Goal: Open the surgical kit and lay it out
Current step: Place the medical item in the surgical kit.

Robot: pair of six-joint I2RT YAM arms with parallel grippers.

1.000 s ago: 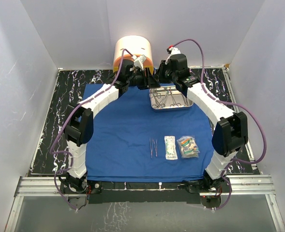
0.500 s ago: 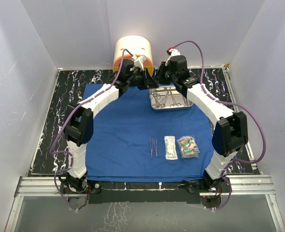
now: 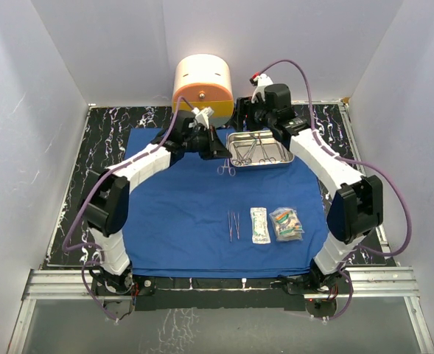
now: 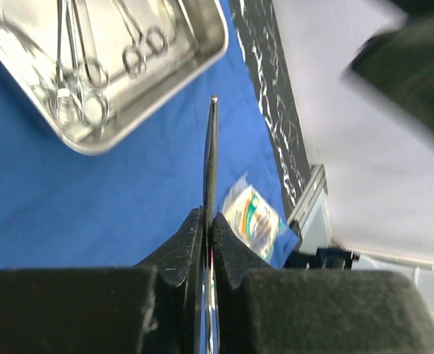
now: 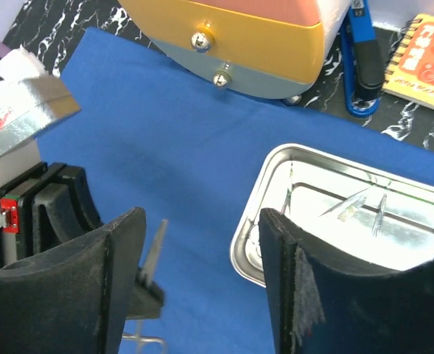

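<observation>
Closest to the arms, well nearer than the shiny rectangular steel tray (image 4: 194, 66), a pair of thin metal tweezers (image 3: 233, 225), a narrow clear packet (image 3: 260, 225) and a fuller clear packet with coloured contents (image 3: 287, 223) lay in a row on the spread royal-blue cloth wrap (image 3: 172, 206), which covered the black marbled counter (image 3: 102, 140). Just off the tray's near-left corner, the left tool (image 4: 208, 221) was clamped on a slim ring-handled steel instrument (image 3: 226, 169). More ring-handled instruments (image 3: 255, 150) lay inside the tray. At the tray's far-left corner the right tool (image 5: 202, 251) hovered, fingers wide apart around nothing. Beyond the tray stood a round cream-and-orange container (image 3: 203, 81).
</observation>
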